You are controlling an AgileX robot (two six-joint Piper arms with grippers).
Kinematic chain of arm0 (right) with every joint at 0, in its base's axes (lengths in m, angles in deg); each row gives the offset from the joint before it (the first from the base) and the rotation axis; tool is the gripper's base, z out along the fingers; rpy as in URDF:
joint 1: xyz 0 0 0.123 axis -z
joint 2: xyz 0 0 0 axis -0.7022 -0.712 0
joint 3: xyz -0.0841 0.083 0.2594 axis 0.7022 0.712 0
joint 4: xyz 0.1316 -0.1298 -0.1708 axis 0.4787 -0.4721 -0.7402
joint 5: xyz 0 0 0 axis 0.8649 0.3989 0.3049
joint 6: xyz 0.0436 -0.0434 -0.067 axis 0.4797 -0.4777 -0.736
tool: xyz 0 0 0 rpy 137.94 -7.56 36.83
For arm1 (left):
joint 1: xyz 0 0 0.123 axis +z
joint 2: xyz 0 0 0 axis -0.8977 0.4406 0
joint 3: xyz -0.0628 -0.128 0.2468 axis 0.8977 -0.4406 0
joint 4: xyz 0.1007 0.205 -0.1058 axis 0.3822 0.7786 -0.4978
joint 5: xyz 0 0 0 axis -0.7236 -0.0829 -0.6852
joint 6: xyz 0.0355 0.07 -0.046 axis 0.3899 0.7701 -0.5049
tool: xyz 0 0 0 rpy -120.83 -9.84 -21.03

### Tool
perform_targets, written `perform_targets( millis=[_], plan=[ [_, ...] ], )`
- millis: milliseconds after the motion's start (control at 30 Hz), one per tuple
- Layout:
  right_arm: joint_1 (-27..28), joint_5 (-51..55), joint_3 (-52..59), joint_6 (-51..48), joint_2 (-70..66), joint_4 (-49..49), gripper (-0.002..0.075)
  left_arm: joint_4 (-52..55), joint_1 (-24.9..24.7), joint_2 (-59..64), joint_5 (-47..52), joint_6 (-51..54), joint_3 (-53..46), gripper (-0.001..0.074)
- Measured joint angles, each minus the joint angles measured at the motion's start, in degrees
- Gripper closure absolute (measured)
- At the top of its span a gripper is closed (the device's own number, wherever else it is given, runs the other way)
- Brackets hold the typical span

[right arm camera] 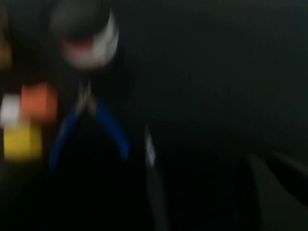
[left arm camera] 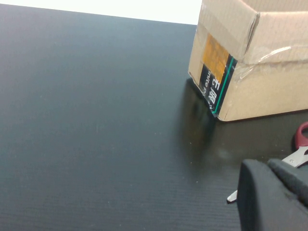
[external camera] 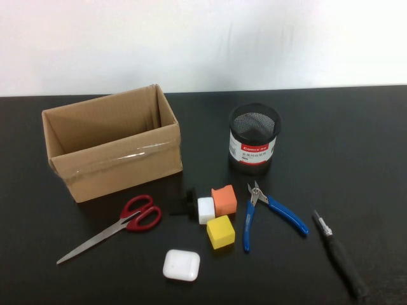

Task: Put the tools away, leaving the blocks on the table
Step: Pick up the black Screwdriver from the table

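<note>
On the black table (external camera: 356, 140) lie the red-handled scissors (external camera: 127, 222), the blue-handled pliers (external camera: 270, 213) and the black screwdriver (external camera: 340, 254). Between scissors and pliers sit the orange block (external camera: 224, 199), the white block (external camera: 205, 210) and the yellow block (external camera: 220, 232). Neither arm shows in the high view. My left gripper (left arm camera: 269, 166) is shut and empty, well above the table, just short of the scissors' blade tip (left arm camera: 232, 196) and beside the box. My right gripper (right arm camera: 269, 163) is shut and empty, back from the pliers (right arm camera: 86, 130) and the screwdriver (right arm camera: 151, 159).
An open cardboard box (external camera: 111, 143) stands at the left, its corner (left arm camera: 226, 72) close to my left gripper. A black mesh pen cup (external camera: 254, 140) stands behind the pliers. A white rounded case (external camera: 181, 265) and a small black knobbed object (external camera: 186, 203) lie near the blocks.
</note>
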Motion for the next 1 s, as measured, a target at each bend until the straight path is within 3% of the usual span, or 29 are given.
perform_targets(
  millis=[233, 367, 433, 500, 600, 700, 800, 1000],
  plan=[
    [-11.57, 4.72, 0.0, -3.82, -10.52, -1.2, 0.0733, 0.0, 0.0, 0.0, 0.0, 0.0, 0.0, 0.0739],
    [-20.05, 4.79, 0.0, 0.77, -17.79, -5.87, 0.0727, 0.0, 0.0, 0.0, 0.0, 0.0, 0.0, 0.0739],
    [-23.06, 4.65, 0.0, 6.15, -21.23, -9.55, 0.0695, 0.0, 0.0, 0.0, 0.0, 0.0, 0.0, 0.0739],
    [-25.66, 4.3, 0.0, 11.48, -24.98, -14.04, 0.0616, 0.0, 0.0, 0.0, 0.0, 0.0, 0.0, 0.0739],
    [-27.61, 2.54, -0.03, 15.43, -29.78, -18.01, 0.0428, 0.0, 0.0, 0.0, 0.0, 0.0, 0.0, 0.0739],
    [-28.03, -1.37, -0.13, 16.34, -33.71, -18.4, 0.0301, 0.0, 0.0, 0.0, 0.0, 0.0, 0.0, 0.0739],
    [-28.03, -5.55, -0.13, 16.34, -36.46, -18.29, 0.0285, 0.0, 0.0, 0.0, 0.0, 0.0, 0.0, 0.0739],
    [-28.03, -9.2, -0.25, 16.67, -40.59, -18.29, 0.0347, 0.0, 0.0, 0.0, 0.0, 0.0, 0.0, 0.0739]
  ],
)
